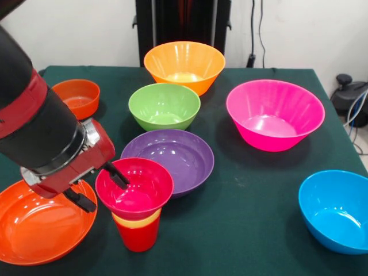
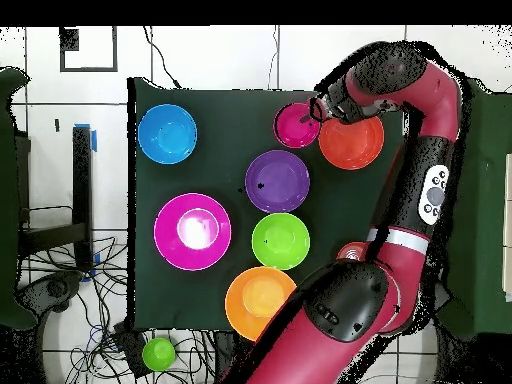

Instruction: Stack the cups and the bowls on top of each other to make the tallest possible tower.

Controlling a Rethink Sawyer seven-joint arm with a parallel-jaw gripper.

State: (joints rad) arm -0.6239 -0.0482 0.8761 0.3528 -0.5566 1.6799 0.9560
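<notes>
A: The gripper (image 1: 98, 188) straddles the crimson-pink bowl's (image 1: 135, 187) rim, 1 finger inside, 1 outside, not pinching it.

B: Why there? That bowl tops the tower (image 1: 137, 221), nested in yellow and red cups, just beside the purple bowl (image 1: 172, 155).

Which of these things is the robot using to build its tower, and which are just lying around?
For the tower:
- red cup, yellow cup nested in it, crimson-pink bowl on top
- tool, one finger inside that bowl

Just lying about:
- purple bowl
- green bowl
- light orange bowl
- magenta-pink bowl
- blue bowl
- wide orange bowl
- small orange-red bowl

- cables on the floor
- green round thing off the table
</notes>
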